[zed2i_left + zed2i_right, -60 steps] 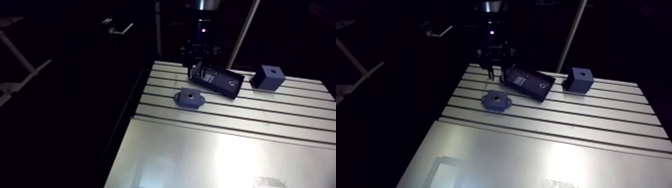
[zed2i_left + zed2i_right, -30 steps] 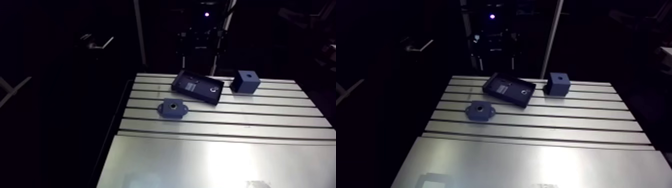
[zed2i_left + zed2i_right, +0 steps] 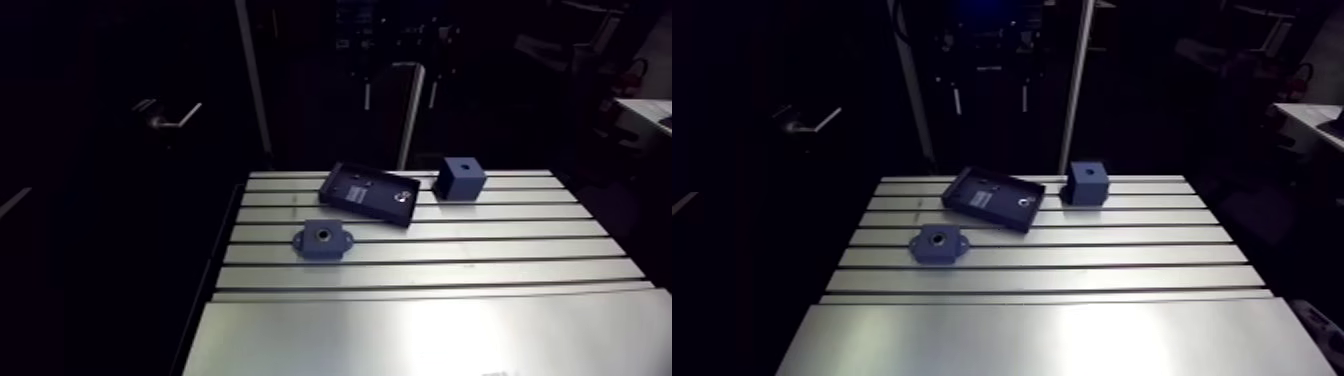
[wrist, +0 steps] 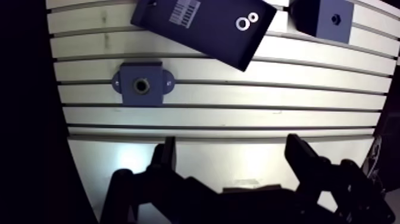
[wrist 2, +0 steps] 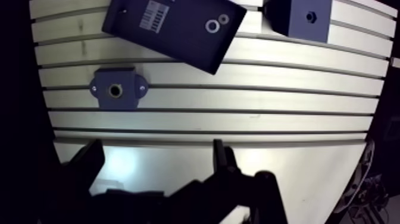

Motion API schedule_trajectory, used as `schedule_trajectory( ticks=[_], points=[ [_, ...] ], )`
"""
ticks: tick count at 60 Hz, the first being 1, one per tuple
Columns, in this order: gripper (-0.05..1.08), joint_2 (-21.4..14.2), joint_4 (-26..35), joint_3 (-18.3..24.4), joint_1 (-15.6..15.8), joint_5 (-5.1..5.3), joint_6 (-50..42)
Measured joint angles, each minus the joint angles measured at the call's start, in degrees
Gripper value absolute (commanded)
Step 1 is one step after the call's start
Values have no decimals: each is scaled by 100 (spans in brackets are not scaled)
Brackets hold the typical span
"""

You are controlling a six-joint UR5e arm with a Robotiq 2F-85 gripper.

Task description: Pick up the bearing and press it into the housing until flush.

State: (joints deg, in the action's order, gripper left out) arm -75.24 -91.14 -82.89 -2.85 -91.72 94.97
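Housing [image 4: 141, 85], one blue flanged block with a round bore, lay flat on the slotted table [image 4: 238, 98] ahead of one finger [image 4: 165, 156]. Farther ahead, one dark tray [image 4: 208, 27] held two pale rings [image 4: 243, 24], the bearing indistinguishable among them; one blue cube [image 4: 324, 18] sat beside it. My gripper [image 4: 232, 159] hung above, fingers spread wide, empty.

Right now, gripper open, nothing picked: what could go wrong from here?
1. The larger ring and the smaller ring lie side by side in the tray; the open gripper may grab the wrong one or both.
2. They sit near the tray's corner, so the gripper might clip its wall.
3. The flanged housing and the cube block both have a hole; mis-targeting is possible.
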Motion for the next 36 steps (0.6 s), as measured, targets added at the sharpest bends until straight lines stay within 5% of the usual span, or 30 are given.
schedule_trajectory(
  ticks=[36],
  points=[
    [1, -660, 657, 669, -123, 171, 151]
  ],
)
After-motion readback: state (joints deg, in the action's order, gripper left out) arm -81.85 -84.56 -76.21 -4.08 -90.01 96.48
